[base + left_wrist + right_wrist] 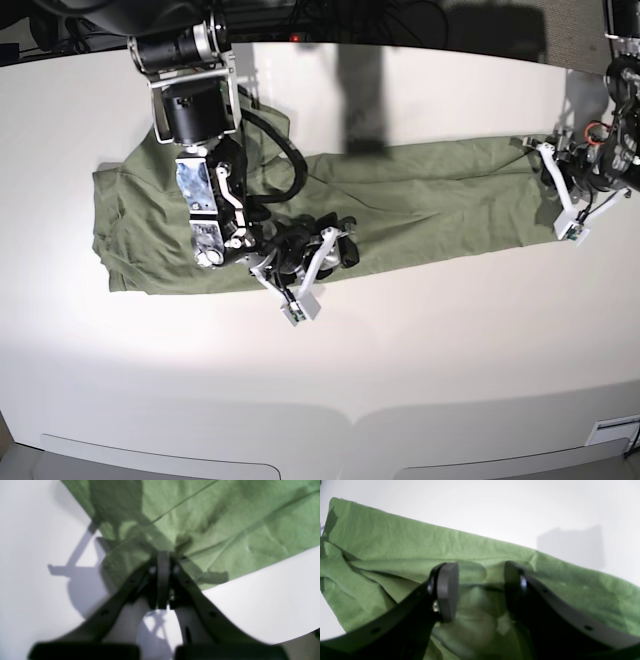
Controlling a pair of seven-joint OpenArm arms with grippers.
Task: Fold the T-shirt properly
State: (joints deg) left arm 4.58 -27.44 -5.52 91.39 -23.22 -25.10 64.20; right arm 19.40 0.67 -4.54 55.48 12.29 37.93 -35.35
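One T-shirt (420, 195) — two arms, one table (400, 350).

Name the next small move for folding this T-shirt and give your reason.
Probably close the right gripper on the cloth beneath it: its jaws stand open over the T-shirt, which lies stretched in a long band, while the left gripper is already shut on the shirt's end. Then both ends could be lifted together.

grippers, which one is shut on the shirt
The left gripper, pinching the T-shirt at its end; the right gripper stands open above the cloth.
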